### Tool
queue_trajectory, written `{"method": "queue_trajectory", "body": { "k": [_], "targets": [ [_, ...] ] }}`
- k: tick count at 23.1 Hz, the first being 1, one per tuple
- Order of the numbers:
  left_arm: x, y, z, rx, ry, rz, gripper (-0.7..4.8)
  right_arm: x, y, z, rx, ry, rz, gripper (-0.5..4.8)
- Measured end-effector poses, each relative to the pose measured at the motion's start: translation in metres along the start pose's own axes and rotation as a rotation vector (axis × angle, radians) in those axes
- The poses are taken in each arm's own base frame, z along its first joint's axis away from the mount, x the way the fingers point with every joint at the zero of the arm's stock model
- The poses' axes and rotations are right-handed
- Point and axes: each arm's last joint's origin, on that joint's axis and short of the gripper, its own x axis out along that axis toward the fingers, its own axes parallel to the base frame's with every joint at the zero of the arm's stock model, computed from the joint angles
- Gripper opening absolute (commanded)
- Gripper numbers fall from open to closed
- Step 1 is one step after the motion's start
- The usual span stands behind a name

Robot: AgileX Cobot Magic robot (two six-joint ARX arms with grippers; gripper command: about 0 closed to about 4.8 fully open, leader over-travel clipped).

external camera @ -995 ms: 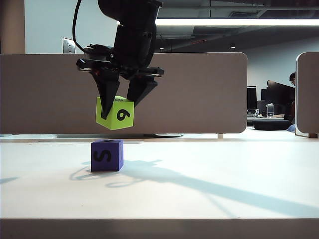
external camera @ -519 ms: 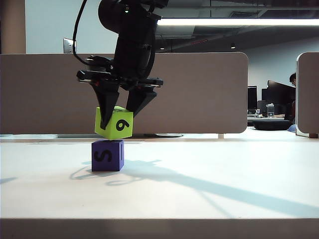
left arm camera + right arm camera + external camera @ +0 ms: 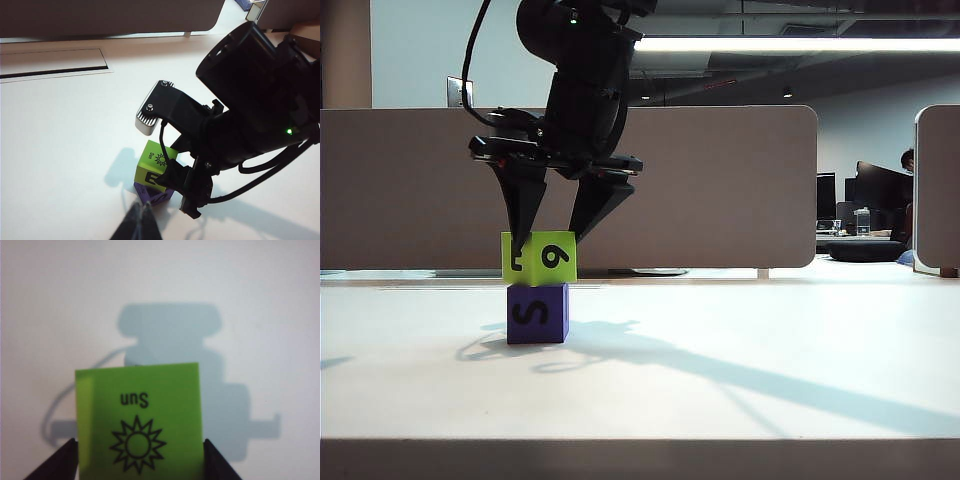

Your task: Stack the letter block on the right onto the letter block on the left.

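The green letter block (image 3: 538,258) lies flat but twisted on top of the purple letter block (image 3: 537,313), left of the table's middle. My right gripper (image 3: 548,250) has reached across and points down over the stack. It is open, one finger on each side of the green block with a thin gap. In the right wrist view the green block (image 3: 137,415) shows its sun face between the fingertips of the gripper (image 3: 140,440), and the purple block is hidden below it. My left gripper (image 3: 142,206) is shut and hovers high above the table, well away from the purple block (image 3: 152,194) and green block (image 3: 152,167).
A beige partition (image 3: 720,180) runs along the table's back edge. A narrow slot (image 3: 55,62) is cut in the tabletop near that wall. The right arm (image 3: 250,110) hangs over the stack and throws a long shadow (image 3: 740,375) to the right.
The green block came down from hanging tilted above the purple block to sitting flat on it. The right gripper's fingers spread apart from the block's sides.
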Motion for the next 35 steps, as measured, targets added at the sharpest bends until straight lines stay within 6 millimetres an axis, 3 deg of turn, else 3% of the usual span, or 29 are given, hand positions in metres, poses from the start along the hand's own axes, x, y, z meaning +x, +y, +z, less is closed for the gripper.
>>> {"method": "queue_trajectory", "body": {
  "k": [5, 9, 10, 11, 12, 13, 14, 19, 23, 27, 29, 34, 35],
  "targets": [
    [0.000, 0.000, 0.000, 0.000, 0.000, 0.003, -0.05, -0.014, -0.001, 0.001, 0.002, -0.013, -0.001, 3.37],
    [0.000, 0.000, 0.000, 0.001, -0.001, 0.003, -0.05, -0.075, -0.014, 0.010, 0.017, -0.164, -0.042, 3.15],
    [0.000, 0.000, 0.000, 0.020, -0.003, 0.003, -0.05, -0.097, -0.024, 0.011, 0.039, -0.217, -0.075, 2.90],
    [0.000, 0.000, 0.000, 0.036, -0.002, 0.003, -0.05, -0.105, -0.030, 0.010, 0.054, -0.221, -0.094, 1.70],
    [0.001, -0.002, 0.000, 0.086, -0.003, -0.002, -0.05, -0.113, -0.040, 0.003, 0.079, -0.182, -0.121, 0.89],
    [0.001, -0.004, 0.000, 0.112, -0.003, -0.004, -0.05, -0.116, -0.045, -0.002, 0.085, -0.145, -0.130, 0.18],
    [0.002, -0.006, 0.000, 0.149, -0.002, -0.005, -0.05, -0.120, -0.049, -0.009, 0.088, -0.089, -0.135, -0.08],
    [0.002, -0.011, -0.001, 0.250, 0.000, -0.016, -0.05, -0.153, -0.066, -0.032, 0.146, 0.023, -0.164, -0.09],
    [-0.005, -0.011, -0.003, 0.249, 0.004, 0.004, -0.05, -0.222, -0.072, -0.047, 0.212, -0.149, -0.228, -0.09],
    [-0.014, -0.012, -0.009, 0.242, -0.024, 0.010, -0.05, -0.272, -0.064, -0.062, 0.213, -0.297, -0.229, -0.08],
    [-0.018, -0.011, -0.023, 0.201, -0.029, 0.010, -0.05, -0.291, -0.059, -0.087, 0.216, -0.351, -0.234, -0.08],
    [-0.025, -0.009, -0.067, 0.188, -0.024, -0.007, -0.05, -0.288, -0.045, -0.165, 0.204, -0.379, -0.238, -0.08],
    [-0.027, -0.007, -0.080, 0.191, -0.041, -0.010, -0.05, -0.281, -0.039, -0.204, 0.204, -0.420, -0.243, -0.08]
  ]
}}
